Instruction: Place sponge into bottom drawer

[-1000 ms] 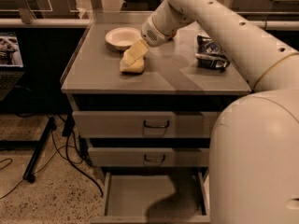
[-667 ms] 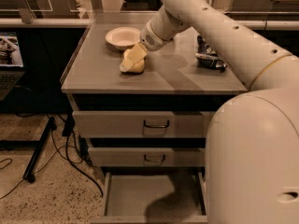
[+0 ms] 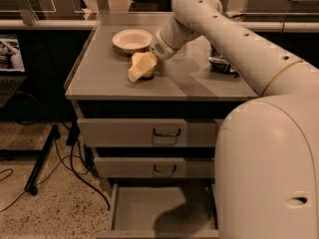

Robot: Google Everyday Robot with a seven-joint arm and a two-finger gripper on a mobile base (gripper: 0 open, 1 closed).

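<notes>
The pale yellow sponge [image 3: 137,72] lies on the grey cabinet top [image 3: 104,78], just in front of the white bowl [image 3: 132,40]. My gripper [image 3: 147,62] reaches down from the white arm and sits at the sponge's upper right end, touching or overlapping it. The bottom drawer [image 3: 149,208] is pulled out below, showing a plain grey floor with the arm's shadow on it.
A dark packet [image 3: 222,64] lies on the right of the cabinet top. Two upper drawers with dark loop handles [image 3: 166,132] are closed. My white base [image 3: 269,173] fills the right foreground. A laptop [image 3: 10,59], a stand leg and cables [image 3: 65,158] are at the left.
The arm's wrist has come lower and slightly left, closer onto the sponge. The sponge has stayed in place on the cabinet top.
</notes>
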